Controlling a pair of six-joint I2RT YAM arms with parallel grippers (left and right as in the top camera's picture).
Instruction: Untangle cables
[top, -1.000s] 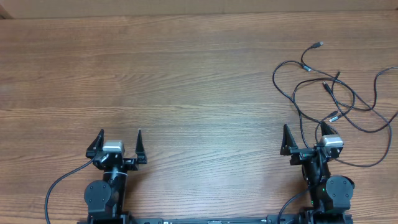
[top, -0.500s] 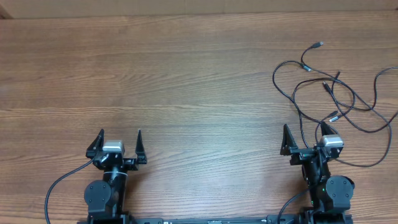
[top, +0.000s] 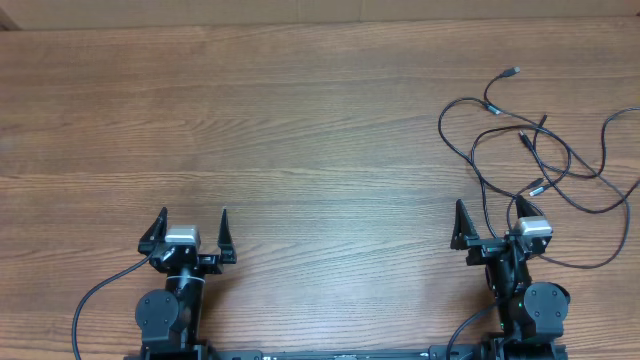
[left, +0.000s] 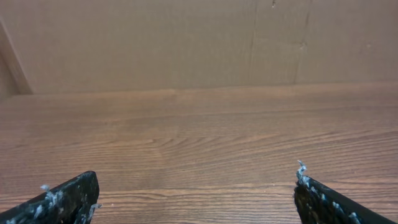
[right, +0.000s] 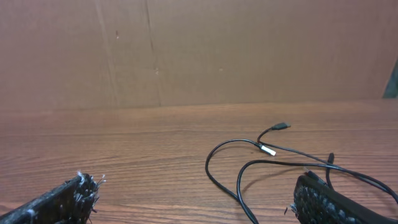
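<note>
- The cables (top: 545, 152) lie in a loose black tangle at the far right of the table (top: 300, 120), their loops crossing one another.
- One plug end (top: 513, 72) points to the far side, free of the loops; other small plugs sit inside the tangle.
- One long loop sweeps out toward the table's right edge and curves back near the right arm.
- From the right wrist, the cables (right: 268, 150) spread across the wood ahead and to the right, with a silver-tipped plug among them.
- The nearest strands run just beside the right hand (top: 488, 215), and one loop passes by its right finger; I cannot tell whether they touch.
- The right hand has its fingers spread wide and holds nothing; its right finger (right: 336, 200) overlaps a strand in the wrist view.
- The left hand (top: 192, 215) sits at the near left, well apart from the cables, with its fingers spread and nothing between them.
- Its wrist view shows only bare wood between the two fingers (left: 62, 200).
- A cardboard wall (left: 186, 43) stands at the table's far edge.
</note>
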